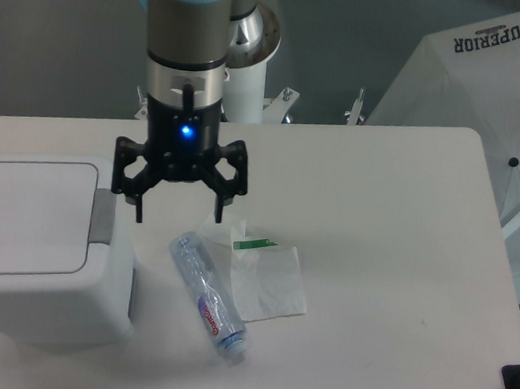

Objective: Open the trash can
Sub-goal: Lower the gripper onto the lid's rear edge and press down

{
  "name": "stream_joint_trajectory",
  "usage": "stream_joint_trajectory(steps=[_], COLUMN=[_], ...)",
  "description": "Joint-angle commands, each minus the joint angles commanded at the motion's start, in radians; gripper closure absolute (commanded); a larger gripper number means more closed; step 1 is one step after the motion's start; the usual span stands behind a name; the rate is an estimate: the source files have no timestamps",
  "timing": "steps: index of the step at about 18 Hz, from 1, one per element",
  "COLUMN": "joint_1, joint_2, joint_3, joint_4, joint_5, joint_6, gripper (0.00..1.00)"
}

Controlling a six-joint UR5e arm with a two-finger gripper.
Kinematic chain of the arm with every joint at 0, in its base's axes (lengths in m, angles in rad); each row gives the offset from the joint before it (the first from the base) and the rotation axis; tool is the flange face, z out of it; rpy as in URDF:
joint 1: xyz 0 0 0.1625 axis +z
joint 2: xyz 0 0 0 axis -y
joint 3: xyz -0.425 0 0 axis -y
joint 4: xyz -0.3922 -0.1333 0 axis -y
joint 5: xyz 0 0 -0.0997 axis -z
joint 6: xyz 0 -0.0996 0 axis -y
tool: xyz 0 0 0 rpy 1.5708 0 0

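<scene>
The trash can (pixel 43 259) is a large boxy white bin at the left edge of the table, with a flat white lid (pixel 26 217) lying closed and a grey push tab (pixel 102 215) on its right side. My gripper (pixel 178 214) hangs open and empty just right of the tab and high above the table. Its left fingertip (pixel 139 214) is close to the tab but apart from it. A blue light glows on the gripper body.
A clear plastic bottle (pixel 208 296) lies on the table below the gripper. A clear plastic bag (pixel 261 273) with a green label lies beside it. A white umbrella (pixel 498 83) stands behind the table's right corner. The arm's white base (pixel 248 76) stands at the back.
</scene>
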Motion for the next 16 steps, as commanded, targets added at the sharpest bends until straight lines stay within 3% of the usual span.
stream_joint_trajectory(steps=[16], joint_1=[-0.011], joint_2=[-0.005], joint_3=[-0.012], joint_4=[0.002], joint_5=[-0.002], joint_6=[0.002], gripper=[0.0])
